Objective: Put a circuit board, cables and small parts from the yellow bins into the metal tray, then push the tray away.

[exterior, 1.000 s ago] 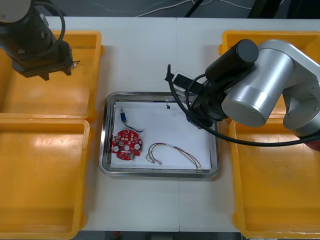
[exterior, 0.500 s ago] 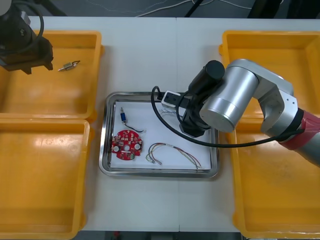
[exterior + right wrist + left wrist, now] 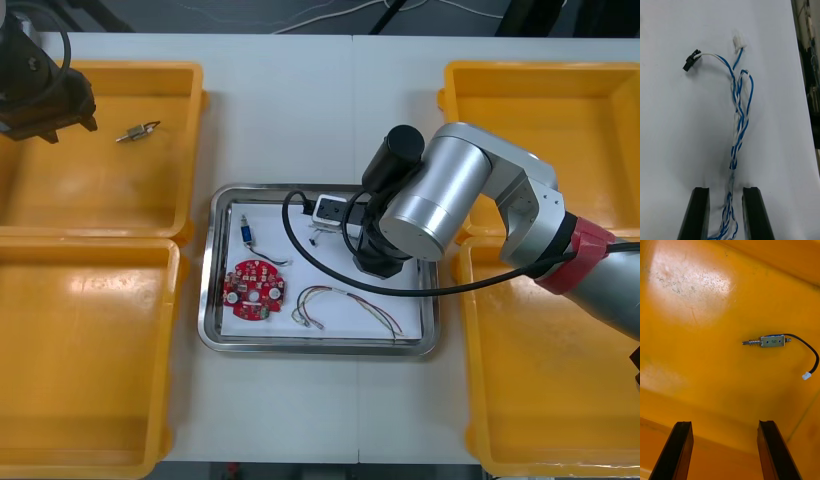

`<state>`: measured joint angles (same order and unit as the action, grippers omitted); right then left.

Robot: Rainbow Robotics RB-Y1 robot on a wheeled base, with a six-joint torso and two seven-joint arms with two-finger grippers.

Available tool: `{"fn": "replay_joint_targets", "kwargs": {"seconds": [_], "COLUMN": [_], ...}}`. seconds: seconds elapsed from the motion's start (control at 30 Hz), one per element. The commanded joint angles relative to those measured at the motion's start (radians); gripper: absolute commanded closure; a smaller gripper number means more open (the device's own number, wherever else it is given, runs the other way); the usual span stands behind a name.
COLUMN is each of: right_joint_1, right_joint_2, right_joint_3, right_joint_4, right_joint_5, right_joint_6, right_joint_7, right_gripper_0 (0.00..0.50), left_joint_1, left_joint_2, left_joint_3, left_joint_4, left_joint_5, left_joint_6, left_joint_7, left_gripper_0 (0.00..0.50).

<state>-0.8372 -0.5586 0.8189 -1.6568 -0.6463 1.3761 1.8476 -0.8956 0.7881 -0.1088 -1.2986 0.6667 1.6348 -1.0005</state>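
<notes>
My right arm reaches over the metal tray. In the right wrist view my right gripper is open; the twisted blue and white cable lies loose on the tray's white inside, running between the two fingers without touching them. The tray also holds a round red circuit board, a small metal part and a red and yellow cable. My left arm hangs over the far left yellow bin. My left gripper is open above a small metal part with a black lead.
That small metal part lies in the far left bin, to the right of my left arm. A near left bin, a far right bin and a near right bin flank the tray.
My right arm has come down to the tray and its fingers have parted from the blue and white cable. My left arm has drifted left, away from the small metal part.
</notes>
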Motion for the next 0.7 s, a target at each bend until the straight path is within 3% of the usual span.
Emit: {"fn": "replay_joint_targets", "kwargs": {"seconds": [0.03,0.33,0.53,0.7], "right_joint_1": [-0.04,-0.039,-0.039,-0.025], "right_joint_2": [0.008,-0.004,-0.004,-0.006], "right_joint_3": [0.011,-0.047,-0.145,-0.257], "right_joint_4": [-0.023,-0.09,-0.135,-0.164], "right_joint_5": [0.001,-0.007,-0.056,-0.084], "right_joint_6": [-0.002,0.104,0.202,0.277], "right_joint_7": [-0.005,-0.015,-0.028,-0.057], "right_gripper_0": [0.0,0.0,0.0,0.0], "left_joint_1": [-0.034,-0.025,-0.013,-0.013], "left_joint_2": [0.042,0.042,0.031,-0.016], "left_joint_3": [0.032,0.04,0.041,0.049], "left_joint_4": [-0.001,-0.001,0.001,0.002], "left_joint_5": [-0.018,-0.035,-0.044,-0.121], "left_joint_6": [-0.021,-0.027,-0.047,-0.082], "left_joint_7": [-0.242,-0.512,-0.684,-0.808], "left_gripper_0": [0.0,0.0,0.0,0.0]}}
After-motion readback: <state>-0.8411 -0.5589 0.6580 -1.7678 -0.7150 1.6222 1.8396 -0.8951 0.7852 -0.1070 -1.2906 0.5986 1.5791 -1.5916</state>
